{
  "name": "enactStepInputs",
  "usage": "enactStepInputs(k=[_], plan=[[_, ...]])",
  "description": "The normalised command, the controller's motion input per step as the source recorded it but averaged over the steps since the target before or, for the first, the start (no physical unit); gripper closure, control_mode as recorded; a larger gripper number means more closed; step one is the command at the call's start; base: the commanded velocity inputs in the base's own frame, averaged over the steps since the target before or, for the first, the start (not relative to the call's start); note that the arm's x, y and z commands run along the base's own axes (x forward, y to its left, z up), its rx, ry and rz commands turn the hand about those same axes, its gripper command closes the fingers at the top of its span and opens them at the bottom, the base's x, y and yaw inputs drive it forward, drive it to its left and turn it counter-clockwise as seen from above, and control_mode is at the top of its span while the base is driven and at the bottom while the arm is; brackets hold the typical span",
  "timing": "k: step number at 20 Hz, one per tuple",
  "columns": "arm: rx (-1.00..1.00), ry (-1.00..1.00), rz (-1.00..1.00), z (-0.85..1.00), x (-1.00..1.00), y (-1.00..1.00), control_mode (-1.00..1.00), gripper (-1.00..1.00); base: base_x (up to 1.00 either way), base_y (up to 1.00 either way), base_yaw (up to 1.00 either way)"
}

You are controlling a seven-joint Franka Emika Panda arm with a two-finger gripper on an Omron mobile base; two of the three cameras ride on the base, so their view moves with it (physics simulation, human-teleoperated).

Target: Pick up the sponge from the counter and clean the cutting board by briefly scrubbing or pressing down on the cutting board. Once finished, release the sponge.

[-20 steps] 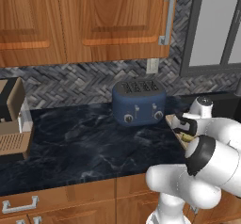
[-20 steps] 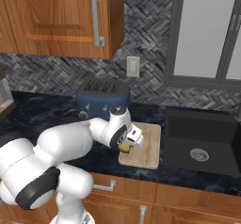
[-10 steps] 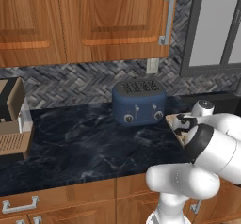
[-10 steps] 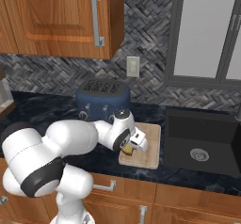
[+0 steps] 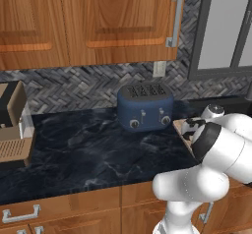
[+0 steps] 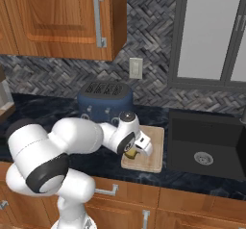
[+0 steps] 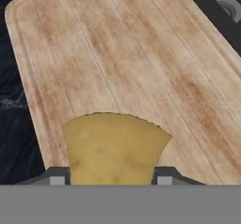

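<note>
The gripper [image 7: 107, 178] has its jaws closed on the sponge [image 7: 114, 148], the two dark fingertips [image 7: 56, 177] pressing its pinched sides so the yellow block sits between them and juts forward over the wood. In the hand view the sponge hangs above the near end of the cutting board [image 7: 141, 63], whose pale grain and rim groove run away from the hand; whether the sponge actually touches the board cannot be told. From the right base view the gripper [image 6: 132, 152] holds the sponge [image 6: 129, 153] low over the left part of the cutting board [image 6: 151, 153]. The board lies flat on the counter [image 6: 57, 115], between the blue toaster [image 6: 104, 101] and the dark sink [image 6: 206, 148].
</note>
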Motion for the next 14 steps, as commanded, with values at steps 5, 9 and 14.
enactStepInputs(k=[5, 9, 14], plan=[[0.00, -0.02, -0.01, -0.15, 0.00, 0.00, -1.00, 1.00, 0.00, 0.00, 0.00], [0.00, 0.00, -0.02, -0.11, 0.00, 0.00, -1.00, 1.00, 0.00, 0.00, 0.00], [0.00, 0.00, -0.03, -0.21, -0.03, 0.00, -1.00, 1.00, 0.00, 0.00, 0.00]])
